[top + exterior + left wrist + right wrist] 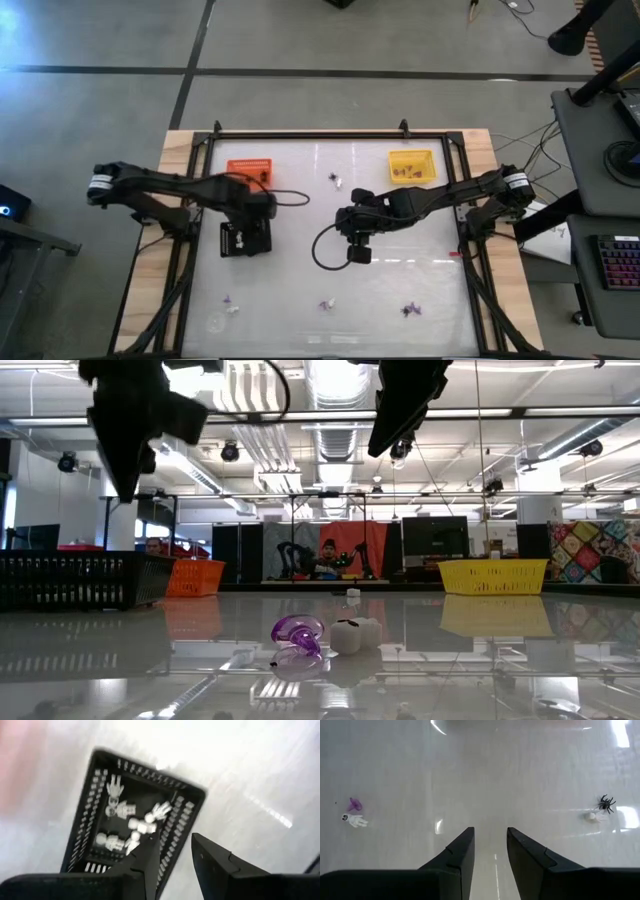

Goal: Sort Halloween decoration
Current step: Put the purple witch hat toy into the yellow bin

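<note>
1. High view: trinkets (410, 310) scattered along the lower frame; left gripper (250, 237) over the black tray (229, 240), right gripper (358, 250) at centre.
2. Low view: purple trinket (297, 635) at centre looks light, stiff, slippery; pinch its body.
3. Left wrist view: fingers (145, 857) parted, empty; white figures (122, 810) fill the tray.
4. Right wrist view: fingers (460, 852) parted, empty; black spider (606, 803) at right edge.

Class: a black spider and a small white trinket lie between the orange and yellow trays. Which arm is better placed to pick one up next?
The right. The right gripper hangs open, empty, nearer the spider; its wrist camera sees it. The left gripper is over the black tray.
</note>
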